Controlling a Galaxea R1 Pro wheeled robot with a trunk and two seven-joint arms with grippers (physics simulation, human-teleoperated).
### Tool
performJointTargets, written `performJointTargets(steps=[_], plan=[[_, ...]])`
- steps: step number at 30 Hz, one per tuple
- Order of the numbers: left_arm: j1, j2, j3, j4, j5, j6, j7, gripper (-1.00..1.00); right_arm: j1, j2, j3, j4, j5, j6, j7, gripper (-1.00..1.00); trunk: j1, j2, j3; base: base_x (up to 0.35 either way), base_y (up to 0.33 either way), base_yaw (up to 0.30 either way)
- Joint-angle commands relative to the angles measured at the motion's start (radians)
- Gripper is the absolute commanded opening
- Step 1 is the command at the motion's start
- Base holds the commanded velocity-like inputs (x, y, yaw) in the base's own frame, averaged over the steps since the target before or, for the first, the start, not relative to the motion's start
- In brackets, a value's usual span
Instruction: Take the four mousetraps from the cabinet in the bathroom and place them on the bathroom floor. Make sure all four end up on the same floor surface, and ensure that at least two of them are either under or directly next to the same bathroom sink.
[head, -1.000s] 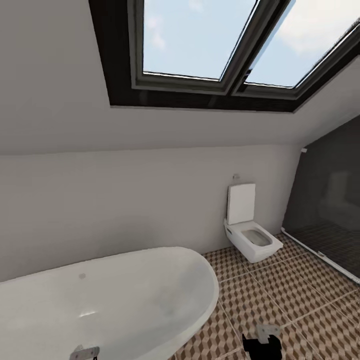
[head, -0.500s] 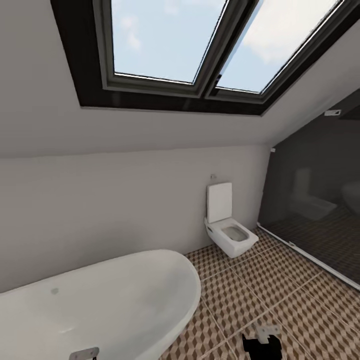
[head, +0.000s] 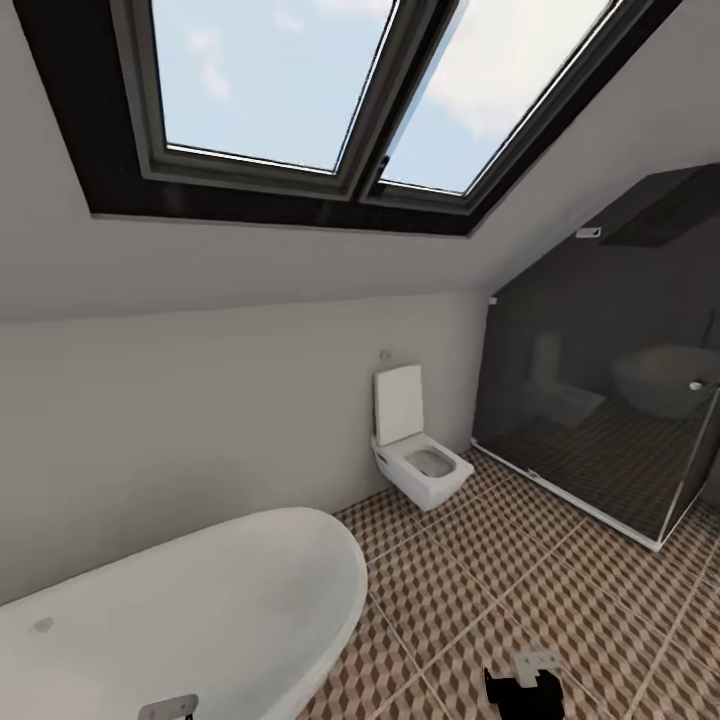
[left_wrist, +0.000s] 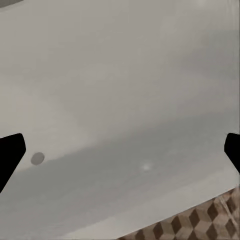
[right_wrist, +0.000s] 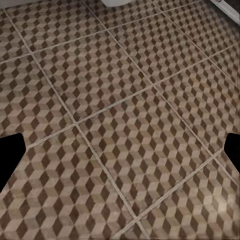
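Both sets of fingers spread, holding nothing. Left gripper (left_wrist: 120, 150) hangs over white tub (head: 190, 610); right gripper (right_wrist: 120, 152) over tiled floor (head: 560, 590). Toilet (head: 415, 455) at wall, beside glass shower (head: 600, 420).

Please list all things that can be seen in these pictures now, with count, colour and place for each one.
skylight: one, two panes in a dark frame, in the sloped ceiling.
wall: one, pale grey, behind the tub and toilet.
bathtub: one, white, oval, lower left in the head view.
toilet: one, white, lid raised, against the wall.
shower enclosure: one, dark glass, at the right.
bathroom floor: brown, beige and white cube-pattern tiles, pale grout.
left gripper: one, black fingertips wide apart, over the bathtub.
right gripper: one, black fingertips wide apart, over the floor.
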Motion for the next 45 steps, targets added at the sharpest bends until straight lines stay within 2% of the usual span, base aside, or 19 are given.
performJointTargets(steps=[1,45], plan=[[0.0,0.0,-0.006,0.001,-0.003,-0.002,0.007,1.0,-0.001,0.001,0.008,0.003,-0.006,-0.005,-0.001,1.0,0.0,-0.001,0.0,0.0,0.0,-0.285],[0.0,-0.013,-0.009,-0.002,-0.003,0.0,0.004,1.0,-0.001,0.001,0.008,0.003,-0.003,-0.006,0.0,1.0,0.0,-0.001,0.032,0.0,0.0,-0.285]])
